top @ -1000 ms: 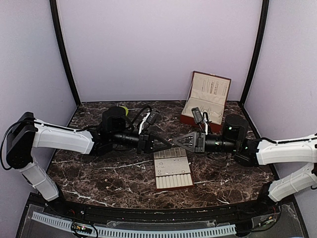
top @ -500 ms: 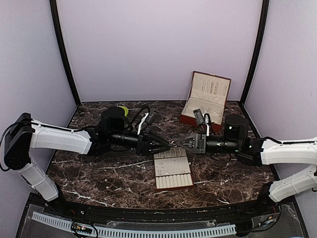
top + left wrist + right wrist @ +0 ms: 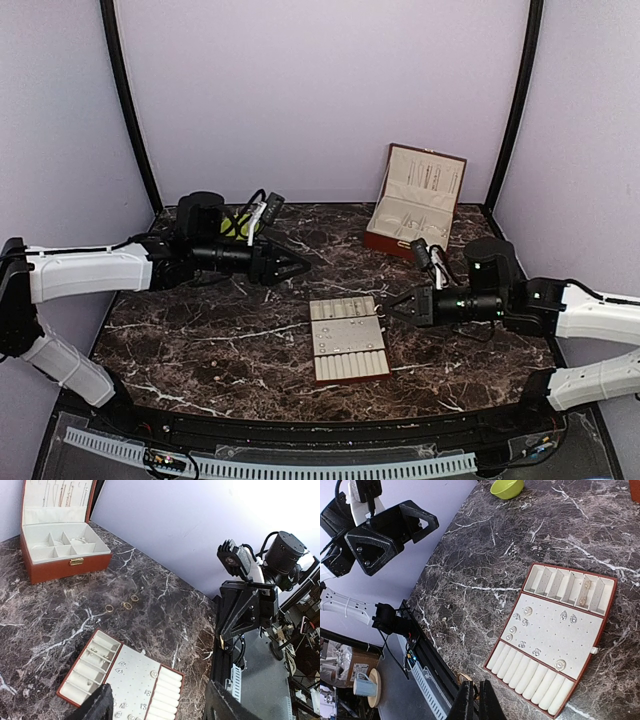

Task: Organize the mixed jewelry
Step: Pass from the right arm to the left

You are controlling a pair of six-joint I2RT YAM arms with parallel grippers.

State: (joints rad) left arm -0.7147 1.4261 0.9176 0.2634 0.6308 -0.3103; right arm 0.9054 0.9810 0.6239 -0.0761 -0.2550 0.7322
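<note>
Where my left arm reaches over the far left of the counter (image 3: 200,340), the lime-green bowl (image 3: 247,226) sits by the back wall, half hidden behind my wrist. Just right of it, my left gripper (image 3: 298,268) hangs above the dark marble, touching nothing, its fingers (image 3: 97,707) spread wide with nothing between them.

At the middle, toward the near edge, the beige tray (image 3: 348,372) with a brown edge lies flat. Much of the mixed jewelry (image 3: 527,611) rests in it: small silvery studs (image 3: 563,615) dot the perforated middle panel, and two pieces lie in the slotted compartments at one end. Beyond the tray, three small rings (image 3: 127,605) lie loose on the counter, between the tray and the box; they look gold-toned in my left wrist view.

Near the tray's far right corner, my right gripper (image 3: 392,308) hovers with its fingers drawn together, only a sliver of gap showing. Whether anything is pinched there I cannot tell.

At the back right, the red-brown jewelry box (image 3: 400,243) stands open, lid upright, with fine chains (image 3: 62,492) hanging inside the lid and a few pale pieces in its compartments.
</note>
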